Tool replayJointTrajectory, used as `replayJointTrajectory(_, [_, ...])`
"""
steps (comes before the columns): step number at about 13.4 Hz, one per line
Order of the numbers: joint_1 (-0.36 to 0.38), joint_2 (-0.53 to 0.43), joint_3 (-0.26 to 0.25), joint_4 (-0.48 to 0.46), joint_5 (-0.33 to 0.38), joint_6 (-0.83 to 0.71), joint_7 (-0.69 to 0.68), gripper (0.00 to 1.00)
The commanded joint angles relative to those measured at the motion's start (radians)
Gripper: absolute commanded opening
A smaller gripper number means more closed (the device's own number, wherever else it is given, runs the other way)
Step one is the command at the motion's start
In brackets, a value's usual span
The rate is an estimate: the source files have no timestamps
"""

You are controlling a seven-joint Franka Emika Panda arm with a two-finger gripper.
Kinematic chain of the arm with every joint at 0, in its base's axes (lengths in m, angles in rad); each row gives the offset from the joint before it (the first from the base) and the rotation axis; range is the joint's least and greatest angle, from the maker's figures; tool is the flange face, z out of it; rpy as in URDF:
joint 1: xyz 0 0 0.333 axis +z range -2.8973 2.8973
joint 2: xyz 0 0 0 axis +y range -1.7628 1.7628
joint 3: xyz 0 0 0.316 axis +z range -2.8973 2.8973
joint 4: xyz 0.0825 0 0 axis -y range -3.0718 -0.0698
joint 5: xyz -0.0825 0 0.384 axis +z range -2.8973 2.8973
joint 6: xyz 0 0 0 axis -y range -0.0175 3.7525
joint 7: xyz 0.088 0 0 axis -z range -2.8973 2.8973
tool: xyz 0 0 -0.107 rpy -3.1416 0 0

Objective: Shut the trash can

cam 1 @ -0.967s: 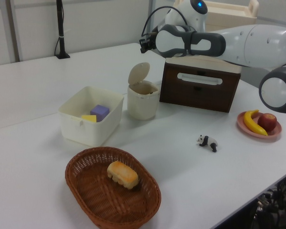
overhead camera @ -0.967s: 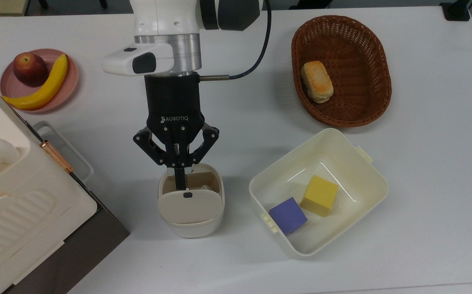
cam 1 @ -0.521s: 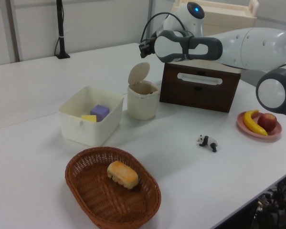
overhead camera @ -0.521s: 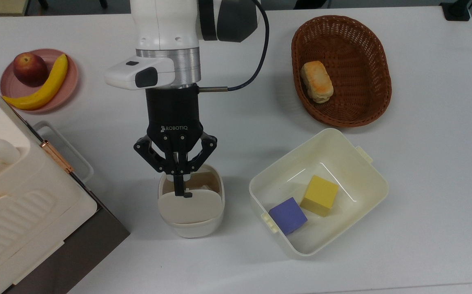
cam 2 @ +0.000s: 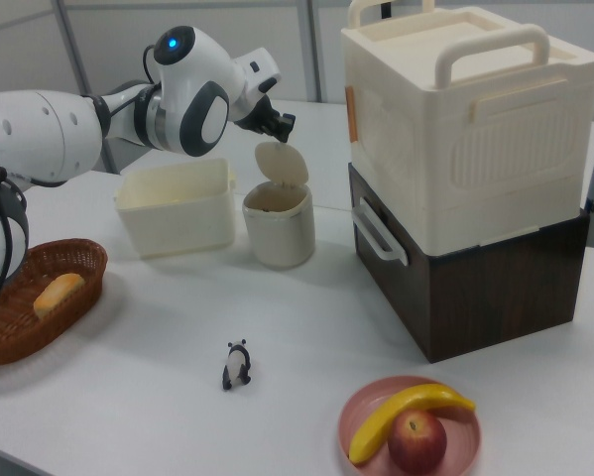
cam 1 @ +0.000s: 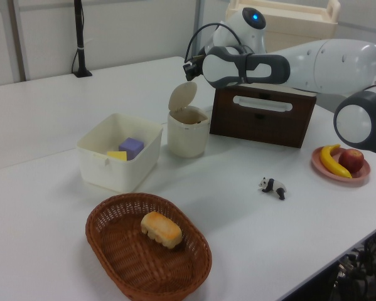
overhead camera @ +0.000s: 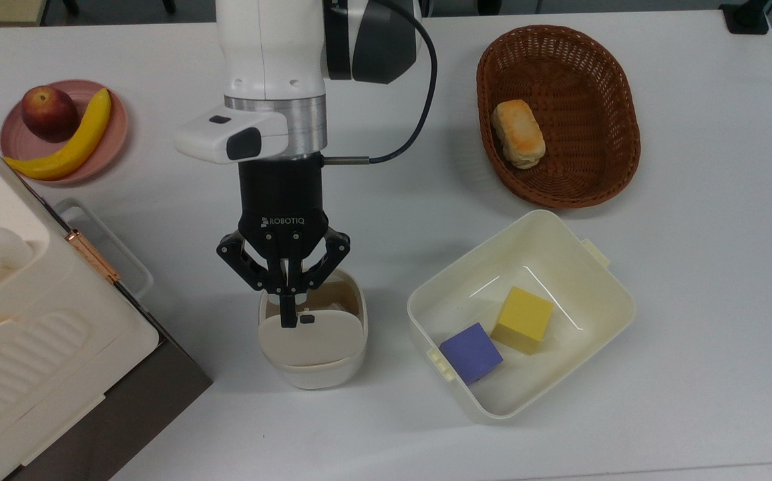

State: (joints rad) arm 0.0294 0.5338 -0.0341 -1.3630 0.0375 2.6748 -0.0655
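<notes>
trash can lid raised | claw closed, fingertips at lid

Worktop layout around the open bin

In the top view, the small cream-white plastic trash can stands near the middle of the white worktop, its hinged flat lid raised, with the black two-finger claw above its opening. At the top view's right sits the larger cream lidless tub holding a yellow cube and a purple cube; beyond it the brown wicker basket holds a bread roll. At the top view's left are the big cream ribbed appliance and a pink plate carrying an apple and a banana.
</notes>
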Motion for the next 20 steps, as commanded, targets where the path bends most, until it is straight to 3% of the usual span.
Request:
replayJointTrajectory(1, [0.006,0.012,-0.010,0.015,-0.011,0.017,-0.010,0.00])
replayJointTrajectory(14, [-0.009,-0.001,0.002,-0.033,-0.057,0.017,-0.011,0.00])
replayJointTrajectory(20, [-0.005,-0.054,0.003,-0.125,-0.059,0.017,-0.040,0.00])
